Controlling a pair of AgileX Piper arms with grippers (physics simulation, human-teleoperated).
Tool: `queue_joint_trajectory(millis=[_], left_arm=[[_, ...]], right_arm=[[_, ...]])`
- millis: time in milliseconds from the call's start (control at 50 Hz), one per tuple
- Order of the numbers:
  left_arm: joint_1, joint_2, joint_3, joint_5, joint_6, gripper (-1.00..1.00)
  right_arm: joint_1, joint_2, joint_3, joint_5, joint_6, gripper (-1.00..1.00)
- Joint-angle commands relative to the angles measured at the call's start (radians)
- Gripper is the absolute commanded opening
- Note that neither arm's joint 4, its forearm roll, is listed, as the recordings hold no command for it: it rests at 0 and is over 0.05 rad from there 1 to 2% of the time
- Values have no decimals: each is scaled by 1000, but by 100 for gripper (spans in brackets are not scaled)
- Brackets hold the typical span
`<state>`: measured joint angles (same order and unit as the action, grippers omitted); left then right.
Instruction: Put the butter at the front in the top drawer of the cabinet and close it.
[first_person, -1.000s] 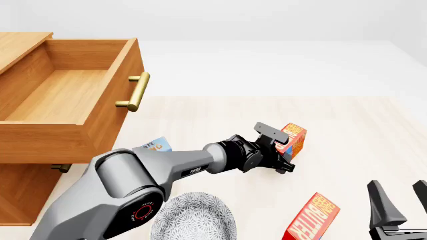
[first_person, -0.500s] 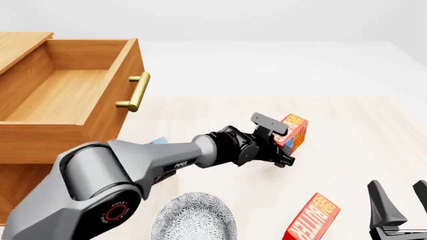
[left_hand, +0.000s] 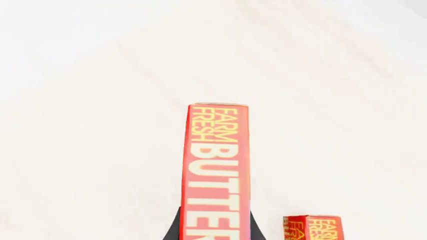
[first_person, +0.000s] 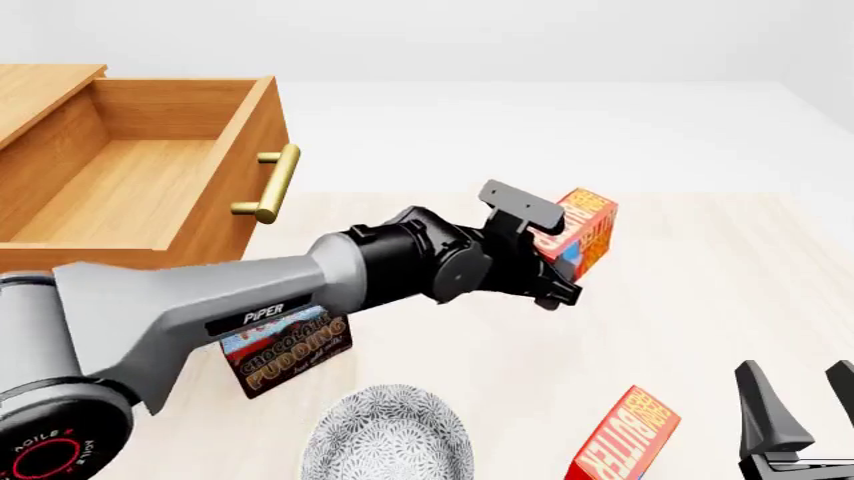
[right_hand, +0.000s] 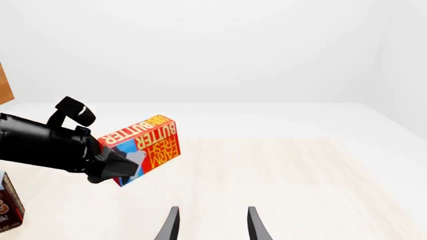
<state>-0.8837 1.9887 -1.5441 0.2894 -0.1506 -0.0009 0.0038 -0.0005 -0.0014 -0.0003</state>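
The cabinet (first_person: 54, 300) stands at the left, its top drawer (first_person: 134, 200) pulled open. The left claw (first_person: 550, 262) grips the butter (first_person: 582, 232) clear of the table, tilted; the drawer lies leftward. The right claw (first_person: 801, 425) gapes empty.

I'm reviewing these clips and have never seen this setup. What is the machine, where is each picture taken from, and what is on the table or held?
This is a simulator render of two robot arms at a table. The front view looks down from behind them; the other two come from cameras behind each pincer. The left pincer is shut on one butter carton, lifted off the table. A second butter carton stands near the open right pincer. On the left is the cabinet, its top drawer pulled open. A chocolate pudding box and a patterned plate are also there.
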Motion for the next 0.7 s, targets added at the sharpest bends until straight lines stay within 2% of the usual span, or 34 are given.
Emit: queue_joint_trajectory(millis=[20,220,400,540,700], left_arm=[[16,-180,57,66,41,-100],[39,-327,82,162,87,-100],[54,-421,91,243,97,-100],[62,-450,51,327,97,-100],[113,-468,13,402,104,-100]], right_arm=[[0,0,0,0,0,100],[0,0,0,0,0,100],[0,0,0,0,0,100],[0,0,0,0,0,100],[1,0,0,0,0,100]])
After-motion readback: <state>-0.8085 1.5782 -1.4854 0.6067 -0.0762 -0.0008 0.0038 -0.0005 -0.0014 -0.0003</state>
